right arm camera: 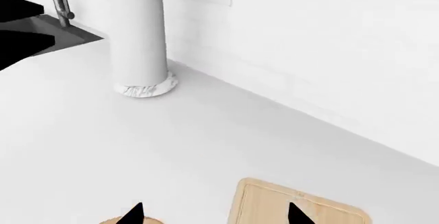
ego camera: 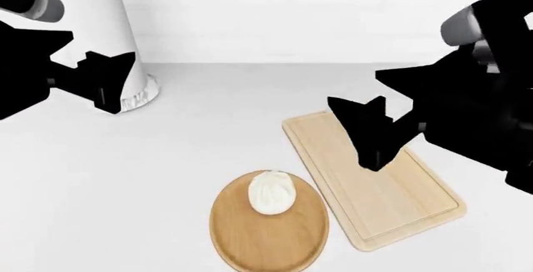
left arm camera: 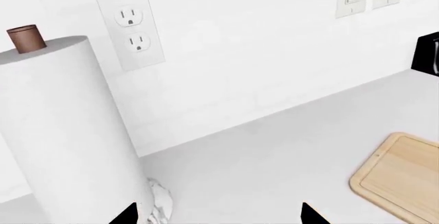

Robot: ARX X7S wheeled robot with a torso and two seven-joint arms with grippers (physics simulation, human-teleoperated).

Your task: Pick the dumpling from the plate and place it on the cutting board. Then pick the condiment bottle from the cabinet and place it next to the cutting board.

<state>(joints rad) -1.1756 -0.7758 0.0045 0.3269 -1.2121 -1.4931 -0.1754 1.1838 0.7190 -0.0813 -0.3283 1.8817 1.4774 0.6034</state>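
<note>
Head view looks steeply down on the counter [ego camera: 166, 160], taking in plate [ego camera: 266, 241], board [ego camera: 391, 203] and paper roll [ego camera: 108, 29]. Left wrist view sits low and close beside that roll [left arm camera: 61, 131], facing the wall, board [left arm camera: 401, 175] at its edge. Right wrist view, higher, faces the same wall, sharing roll [right arm camera: 141, 34] and board [right arm camera: 274, 206].

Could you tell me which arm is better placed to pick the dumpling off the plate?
The right. Its gripper, open, hangs over the cutting board beside the plate holding the dumpling. The left gripper, also open, sits farther away by the paper towel roll.
</note>
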